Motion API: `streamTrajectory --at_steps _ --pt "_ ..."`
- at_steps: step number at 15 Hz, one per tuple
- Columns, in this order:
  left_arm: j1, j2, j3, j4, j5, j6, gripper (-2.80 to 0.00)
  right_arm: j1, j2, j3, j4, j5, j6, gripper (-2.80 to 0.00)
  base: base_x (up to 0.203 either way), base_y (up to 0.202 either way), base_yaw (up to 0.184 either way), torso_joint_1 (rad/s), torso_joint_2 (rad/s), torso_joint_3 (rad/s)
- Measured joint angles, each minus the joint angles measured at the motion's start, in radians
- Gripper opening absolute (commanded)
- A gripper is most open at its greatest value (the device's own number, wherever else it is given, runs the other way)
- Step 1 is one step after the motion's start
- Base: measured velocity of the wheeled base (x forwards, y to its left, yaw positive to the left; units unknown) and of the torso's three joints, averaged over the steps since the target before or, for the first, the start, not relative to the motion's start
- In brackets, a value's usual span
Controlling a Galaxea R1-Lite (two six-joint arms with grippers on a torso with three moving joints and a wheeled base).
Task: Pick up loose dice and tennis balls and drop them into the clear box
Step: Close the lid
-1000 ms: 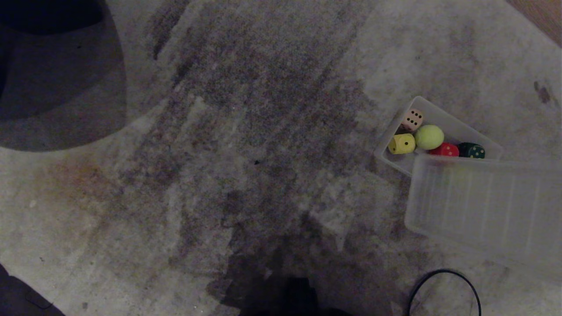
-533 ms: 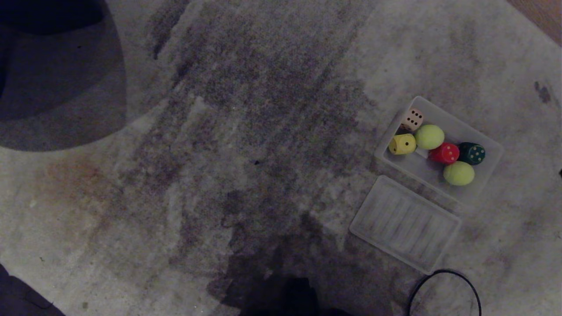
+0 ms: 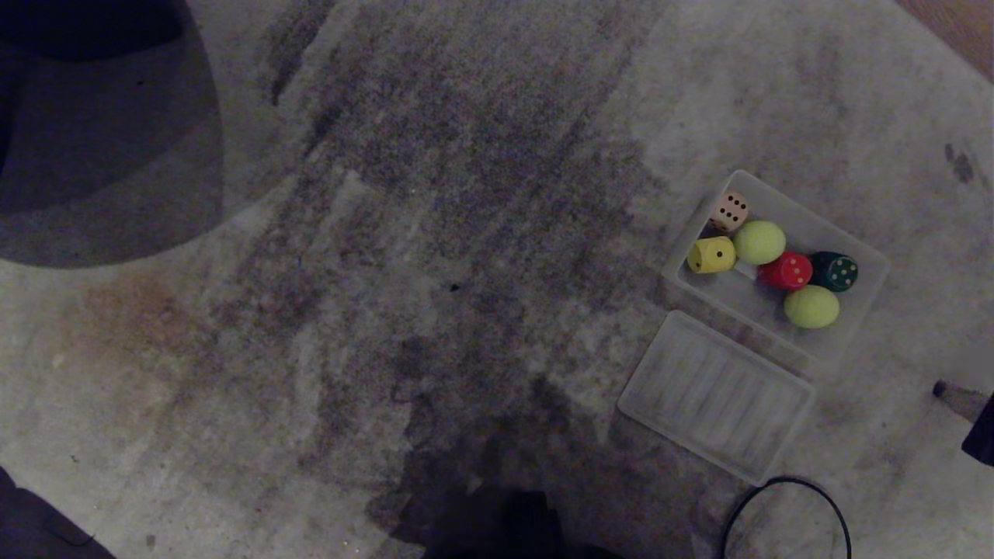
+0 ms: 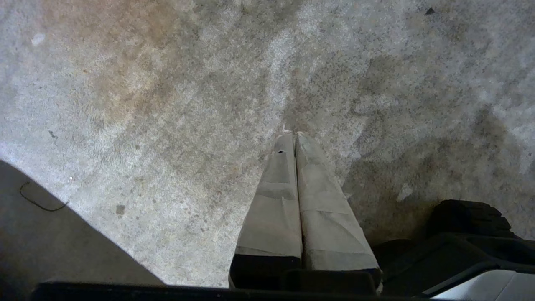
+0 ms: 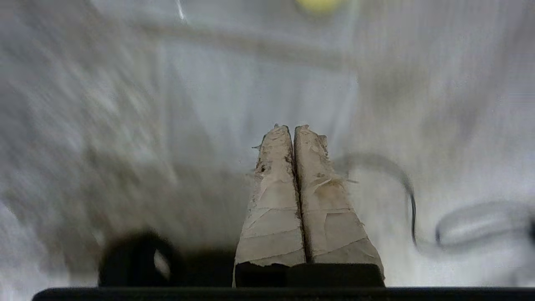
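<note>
The clear box (image 3: 811,227) stands on the carpet at the right of the head view. Inside it lie a beige die (image 3: 730,211), a yellow die (image 3: 710,255), a red die (image 3: 786,272) and a dark green die (image 3: 835,271), with two tennis balls (image 3: 759,242) (image 3: 811,306) among them. My right gripper (image 3: 940,387) pokes in from the right edge, near the box's front corner and apart from it. Its wrist view shows it shut and empty (image 5: 291,127), with one tennis ball (image 5: 319,4) ahead. My left gripper (image 4: 292,134) hangs shut and empty over bare carpet.
A flat ribbed clear lid (image 3: 714,396) lies on the carpet just in front of the box. A black cable loop (image 3: 784,497) curls at the bottom right. A dark rounded shape (image 3: 93,132) fills the top left corner. The carpet is stained grey.
The clear lid, held close to the camera and covering part of the box a second ago, now lies flat in front of it. My right gripper has come into the head view.
</note>
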Motion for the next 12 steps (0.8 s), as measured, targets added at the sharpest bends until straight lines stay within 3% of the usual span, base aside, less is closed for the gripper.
streamTrajectory --at_steps 5,12 --pt "0.0 0.0 0.0 0.0 0.0 0.0 -2.8 -0.018 0.144 0.011 0.07 -0.004 0.193 -2.8 0.0 0.0 0.0 0.0 0.0 0.0" --pt "0.0 0.0 0.0 0.0 -0.001 0.0 -2.8 -0.077 0.504 -0.102 0.081 0.0 0.252 -2.8 0.0 0.0 0.0 0.0 0.0 0.0"
